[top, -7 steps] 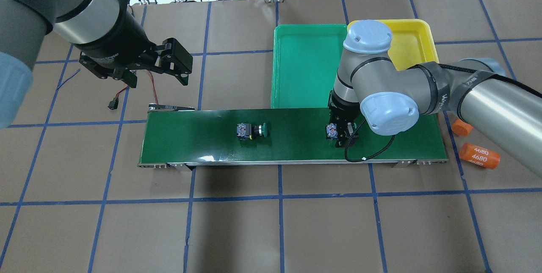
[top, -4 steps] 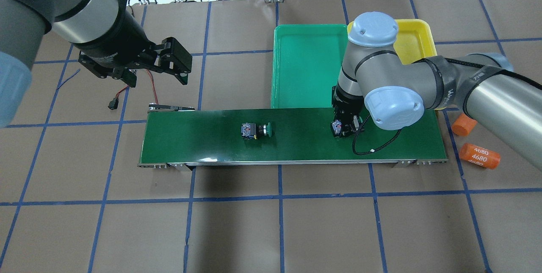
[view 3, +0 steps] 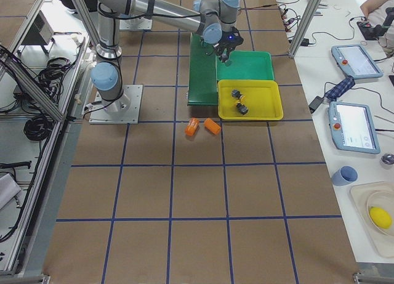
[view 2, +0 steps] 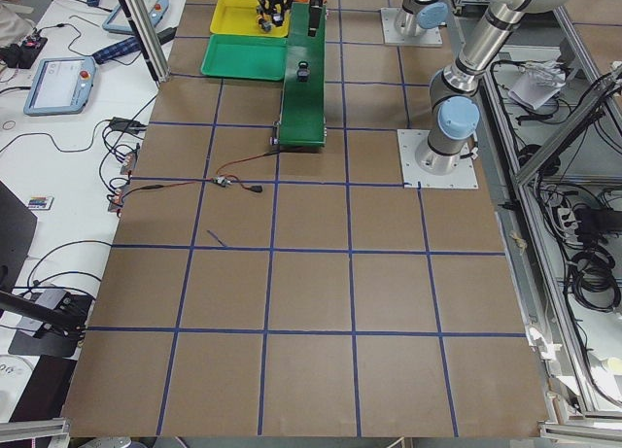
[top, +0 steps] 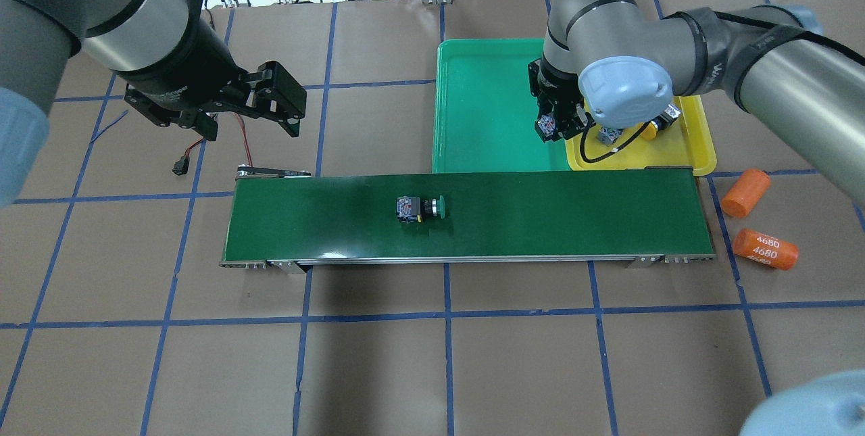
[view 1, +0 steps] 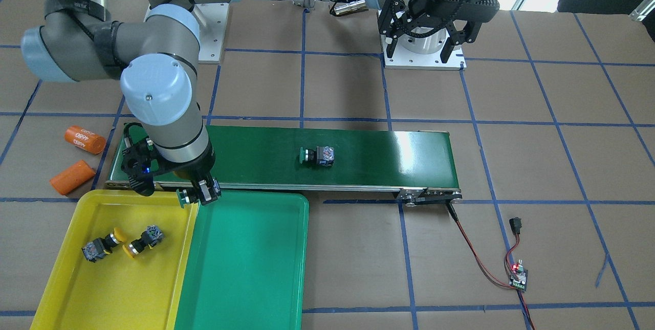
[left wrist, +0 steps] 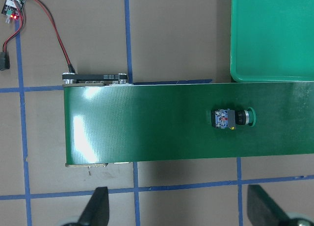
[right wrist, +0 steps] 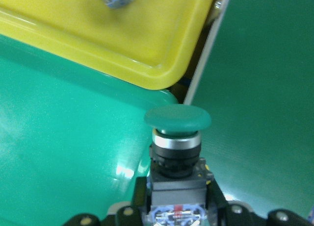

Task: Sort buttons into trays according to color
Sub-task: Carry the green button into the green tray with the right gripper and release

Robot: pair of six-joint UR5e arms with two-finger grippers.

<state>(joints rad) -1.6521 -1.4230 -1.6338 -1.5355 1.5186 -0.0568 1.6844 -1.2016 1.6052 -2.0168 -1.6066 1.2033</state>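
My right gripper is shut on a green button, cap pointing sideways. It hangs over the near corner of the green tray, right by its border with the yellow tray. Two yellow buttons lie in the yellow tray. A second green button lies on its side on the conveyor belt, also seen in the left wrist view as the green button. My left gripper hovers open and holds nothing, above the table beyond the belt's left end.
Two orange cylinders lie off the belt's right end. A small controller board with red and black wires sits near the belt's left end. The trays stand side by side against the belt's far side.
My right gripper lifted the green button off the belt and carried it away over the trays' edge. The other green button has shifted rightward along the belt. The left arm has stayed still.
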